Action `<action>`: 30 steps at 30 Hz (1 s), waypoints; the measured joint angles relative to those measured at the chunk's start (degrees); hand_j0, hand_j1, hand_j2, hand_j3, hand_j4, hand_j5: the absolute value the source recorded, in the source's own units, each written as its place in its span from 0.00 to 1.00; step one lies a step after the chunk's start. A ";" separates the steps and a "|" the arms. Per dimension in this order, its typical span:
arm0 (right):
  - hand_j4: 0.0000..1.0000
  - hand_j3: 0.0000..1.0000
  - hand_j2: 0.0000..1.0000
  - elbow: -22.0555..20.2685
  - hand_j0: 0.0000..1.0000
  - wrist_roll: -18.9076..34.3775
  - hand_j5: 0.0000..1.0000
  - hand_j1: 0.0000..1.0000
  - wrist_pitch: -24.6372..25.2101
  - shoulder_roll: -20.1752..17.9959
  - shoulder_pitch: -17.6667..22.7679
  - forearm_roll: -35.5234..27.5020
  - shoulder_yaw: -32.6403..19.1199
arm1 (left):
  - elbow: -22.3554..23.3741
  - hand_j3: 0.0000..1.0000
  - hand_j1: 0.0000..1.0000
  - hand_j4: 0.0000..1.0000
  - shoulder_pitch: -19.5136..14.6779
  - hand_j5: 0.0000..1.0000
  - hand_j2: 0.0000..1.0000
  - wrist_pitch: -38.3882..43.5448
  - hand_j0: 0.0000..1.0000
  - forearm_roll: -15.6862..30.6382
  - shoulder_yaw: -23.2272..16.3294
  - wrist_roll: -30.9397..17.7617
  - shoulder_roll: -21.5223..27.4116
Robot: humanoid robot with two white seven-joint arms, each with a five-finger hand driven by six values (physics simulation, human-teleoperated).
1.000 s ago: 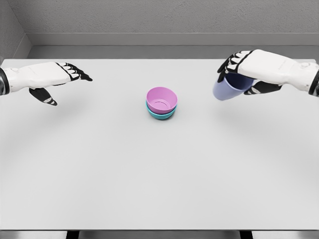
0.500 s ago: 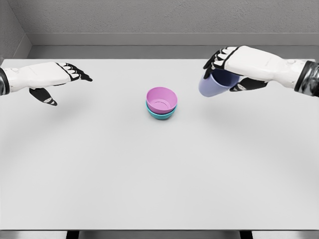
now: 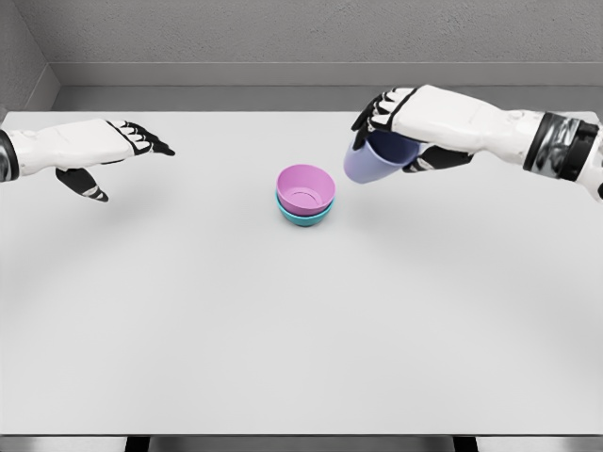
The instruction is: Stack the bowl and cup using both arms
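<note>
The right hand (image 3: 400,127) sits in the upper right of the frame, its fingers wrapped from above around a lavender cup (image 3: 369,161). The cup hangs tilted in the grasp, its darker open mouth turned up toward the palm and its rounded base pointing down and to the left, clear of the tabletop (image 3: 301,330). The right forearm runs off toward the right edge, white with a dark band near the wrist.

Just to the lower left of the cup, near the middle of the frame, a pink bowl (image 3: 306,187) rests nested inside a teal bowl (image 3: 303,217); only the teal rim and lower wall show beneath the pink one. The cup and the bowls are close but apart.

At the upper left of the frame, the left hand (image 3: 121,146) hovers over the tabletop holding nothing, fingers stretched out toward the right and the thumb hanging below. It is well apart from the bowls.

The tabletop is plain white, with a grey wall behind it.
</note>
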 measured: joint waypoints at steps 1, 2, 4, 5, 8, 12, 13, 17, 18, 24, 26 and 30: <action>0.57 0.57 0.57 0.12 0.57 0.00 0.57 0.57 0.02 0.36 -0.44 0.02 0.30 | 0.02 1.00 1.00 1.00 0.00 1.00 1.00 0.00 1.00 -0.03 0.00 0.00 -0.03; 0.57 0.57 0.57 0.25 0.57 0.00 0.57 0.57 0.02 0.70 -0.79 0.03 0.60 | 0.04 1.00 1.00 1.00 0.00 1.00 1.00 0.00 1.00 -0.05 0.00 0.00 -0.06; 0.57 0.57 0.57 0.43 0.57 0.01 0.57 0.57 0.03 1.37 -1.23 0.08 1.33 | 0.06 1.00 1.00 1.00 0.00 1.00 1.00 0.00 1.00 -0.10 0.00 0.00 -0.10; 0.58 0.58 0.58 0.61 0.58 0.02 0.58 0.58 0.04 1.74 -1.58 0.08 1.69 | 0.07 1.00 1.00 1.00 0.00 1.00 1.00 0.00 1.00 -0.12 0.00 0.00 -0.11; 0.58 0.58 0.58 1.36 0.58 0.04 0.58 0.58 0.03 2.82 -2.20 0.19 2.64 | 0.08 1.00 1.00 1.00 0.00 1.00 1.00 0.00 1.00 -0.16 0.00 0.00 -0.13; 0.58 0.58 0.58 2.89 0.58 0.07 0.58 0.58 -0.01 3.92 -2.72 0.26 3.73 | 0.09 1.00 1.00 1.00 0.00 1.00 1.00 0.00 1.00 -0.12 0.00 0.00 -0.13; 0.58 0.58 0.58 3.28 0.58 0.07 0.58 0.58 0.00 4.20 -3.25 0.28 4.05 | 0.10 1.00 1.00 1.00 0.00 1.00 1.00 0.01 1.00 -0.11 0.00 0.00 -0.11; 0.58 0.58 0.58 5.27 0.58 0.01 0.58 0.58 0.02 5.65 -4.39 0.27 5.79 | 0.10 1.00 1.00 1.00 0.00 1.00 1.00 0.00 1.00 -0.11 0.00 0.00 -0.11; 0.58 0.58 0.58 5.53 0.58 0.02 0.58 0.58 0.02 5.82 -4.39 0.28 6.01 | 0.09 1.00 1.00 1.00 0.00 1.00 1.00 0.00 1.00 -0.12 0.00 0.00 -0.11; 0.58 0.58 0.58 6.06 0.58 0.02 0.58 0.58 0.03 6.76 -5.10 0.34 6.90 | 0.13 1.00 1.00 1.00 0.00 1.00 1.00 0.00 1.00 -0.18 0.00 0.00 -0.06; 0.58 0.58 0.58 6.11 0.58 0.01 0.58 0.58 0.04 7.01 -5.27 0.35 7.20 | 0.15 1.00 1.00 1.00 0.00 1.00 1.00 0.00 1.00 -0.19 0.00 0.00 -0.05; 0.58 0.58 0.58 6.25 0.58 0.01 0.58 0.58 0.03 7.46 -5.63 0.37 7.60 | 0.20 1.00 1.00 1.00 0.00 1.00 1.00 0.00 1.00 -0.19 0.00 0.00 -0.05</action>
